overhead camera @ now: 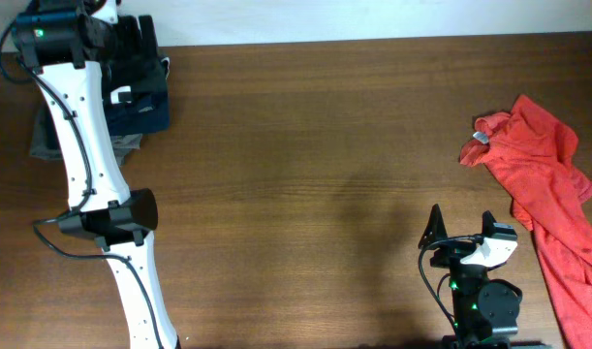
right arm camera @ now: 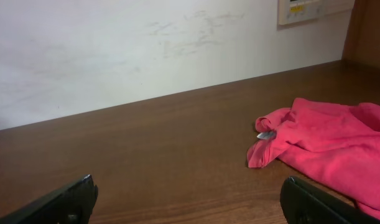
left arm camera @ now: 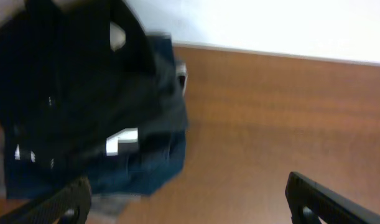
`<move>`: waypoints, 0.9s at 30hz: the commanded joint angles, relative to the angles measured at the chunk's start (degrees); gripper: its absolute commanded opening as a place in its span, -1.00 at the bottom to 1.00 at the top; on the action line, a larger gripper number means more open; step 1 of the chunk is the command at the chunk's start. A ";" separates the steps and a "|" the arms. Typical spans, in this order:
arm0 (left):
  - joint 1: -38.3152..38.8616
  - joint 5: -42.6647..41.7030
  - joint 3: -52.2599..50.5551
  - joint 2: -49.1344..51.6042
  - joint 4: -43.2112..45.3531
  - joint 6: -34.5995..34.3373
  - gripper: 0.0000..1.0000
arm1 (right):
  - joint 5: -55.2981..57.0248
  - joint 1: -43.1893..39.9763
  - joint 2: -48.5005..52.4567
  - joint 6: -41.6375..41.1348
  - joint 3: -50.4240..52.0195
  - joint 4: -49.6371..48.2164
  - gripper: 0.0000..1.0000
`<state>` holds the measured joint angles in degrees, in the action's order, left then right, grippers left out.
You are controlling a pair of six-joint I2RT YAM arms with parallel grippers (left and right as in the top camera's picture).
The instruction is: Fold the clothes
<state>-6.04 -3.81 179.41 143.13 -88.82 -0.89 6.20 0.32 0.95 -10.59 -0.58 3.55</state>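
A pile of folded clothes lies at the table's far left corner: a black garment [left arm camera: 84, 106] with a small white logo [left arm camera: 121, 142] on top, a navy one [overhead camera: 152, 114] beneath it, and grey fabric [overhead camera: 44, 143] at the bottom. My left gripper [overhead camera: 136, 58] hovers above this pile, open and holding nothing; in the left wrist view the left gripper [left arm camera: 186, 208] frames the pile's near corner and bare wood. An orange-red shirt [overhead camera: 547, 184] lies crumpled at the right edge. My right gripper [overhead camera: 460, 228] stands open near the front, left of the shirt [right arm camera: 326, 137], apart from it.
The brown wooden table [overhead camera: 325, 145] runs up to a white wall [right arm camera: 146, 50] at the back. The shirt's small grey tag [right arm camera: 265, 134] faces the right gripper. The left arm's white links [overhead camera: 92, 165] cross the table's left side.
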 commanded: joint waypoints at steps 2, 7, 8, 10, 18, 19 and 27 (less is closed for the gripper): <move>2.40 1.31 -5.81 -3.89 -2.40 0.90 0.98 | 0.07 0.42 -0.26 -0.37 0.26 0.55 0.97; 6.58 1.97 -41.92 -22.60 21.53 3.04 0.98 | 0.07 0.44 -0.26 -0.37 0.26 0.55 0.97; 7.10 1.95 -50.01 -26.60 27.87 3.08 0.98 | 0.07 0.44 -0.26 -0.37 0.26 0.55 0.97; 7.69 1.92 -64.39 -33.51 38.73 3.08 0.99 | 0.07 0.44 -0.26 -0.37 0.26 0.55 0.97; 8.02 2.10 -106.47 -55.93 66.07 3.08 0.98 | 0.07 0.44 -0.26 -0.37 0.26 0.55 0.97; 8.02 2.14 -110.46 -58.34 68.76 3.08 0.99 | 0.07 0.44 -0.26 -0.37 0.26 0.55 0.97; 8.02 2.05 -135.47 -74.07 85.83 2.99 0.99 | 0.07 0.44 -0.26 -0.39 0.26 0.55 0.97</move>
<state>2.13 -1.85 50.61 74.61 -6.59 1.30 6.15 0.38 0.93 -10.59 -0.58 3.62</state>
